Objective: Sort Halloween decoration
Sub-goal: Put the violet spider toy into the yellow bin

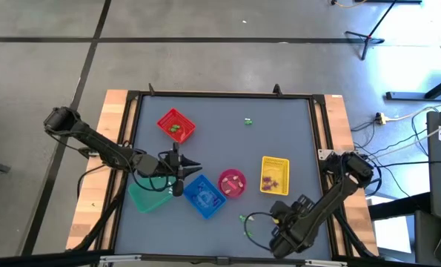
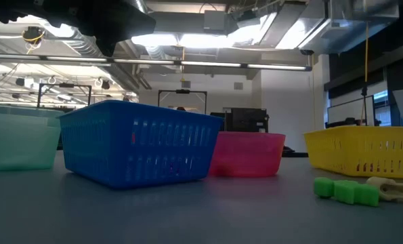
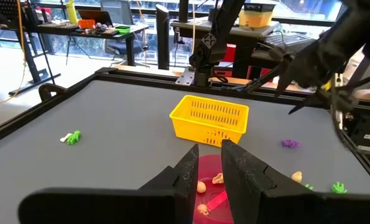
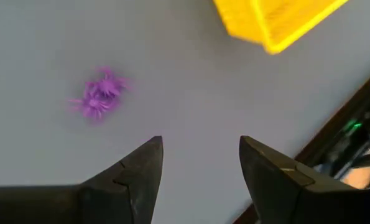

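Right pincer (image 4: pixel 200 171): near-right of the grey surface (image 1: pixel 294 133), about half open, empty, looking down at a small purple spidery trinket (image 4: pixel 99 96) lying on the mat just ahead of its tips, with the corner of the yellow slotted plastic basket (image 4: pixel 275 18) close by.

Left pincer (image 3: pixel 208 180): left-centre, over the gap between the teal basket (image 1: pixel 147 196) and the blue slotted basket (image 1: pixel 204 196). Fingers nearly together, a narrow gap left, nothing in it.

Trinkets are scattered:
- a few green ones sorted in the red basket (image 1: pixel 176 126)
- cream bits in the pink round bowl (image 1: pixel 231 183)
- dark bits in the yellow basket
- one loose green piece (image 1: pixel 247 121) on the far side
- a green chunky piece (image 2: pixel 347 190) with a cream one beside it at near right

Handling, my guess: the purple one is featherlight soft plastic or rubber with thin floppy legs, so it skids on the mat if nudged. Close on the central body, straight down, jaws straddling it. Light force is enough; breakage is unlikely, flicking it away is the risk.
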Motion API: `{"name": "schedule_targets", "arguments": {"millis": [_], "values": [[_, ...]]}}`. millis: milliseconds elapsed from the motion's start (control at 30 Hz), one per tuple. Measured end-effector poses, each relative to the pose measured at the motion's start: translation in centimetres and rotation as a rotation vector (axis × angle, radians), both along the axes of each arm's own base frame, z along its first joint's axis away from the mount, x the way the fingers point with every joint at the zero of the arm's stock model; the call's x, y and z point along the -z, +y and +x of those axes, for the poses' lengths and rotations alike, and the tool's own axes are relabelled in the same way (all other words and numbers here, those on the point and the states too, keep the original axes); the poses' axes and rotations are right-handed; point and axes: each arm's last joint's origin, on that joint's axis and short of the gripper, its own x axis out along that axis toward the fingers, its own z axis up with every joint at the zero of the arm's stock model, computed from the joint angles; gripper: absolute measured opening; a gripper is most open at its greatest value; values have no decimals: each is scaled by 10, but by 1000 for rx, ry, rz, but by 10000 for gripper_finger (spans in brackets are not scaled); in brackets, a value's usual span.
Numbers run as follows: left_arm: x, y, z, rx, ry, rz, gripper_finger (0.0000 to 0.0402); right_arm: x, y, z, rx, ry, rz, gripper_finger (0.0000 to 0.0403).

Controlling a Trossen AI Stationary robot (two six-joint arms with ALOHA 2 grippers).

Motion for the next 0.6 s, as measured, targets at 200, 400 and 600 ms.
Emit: {"name": "schedule_targets", "arguments": {"millis": [200, 400, 600], "values": [[0, 0, 0, 0, 0, 0, 56, 16, -16, 4, -28, -56, 131, 184], [0, 0, 0, 0, 0, 1, 56, 12, -48, 7, 3, -92, 186, 146], [0, 0, 0, 0, 0, 1, 56, 21, -45, 22, 25, -247, 365, 131]]}}
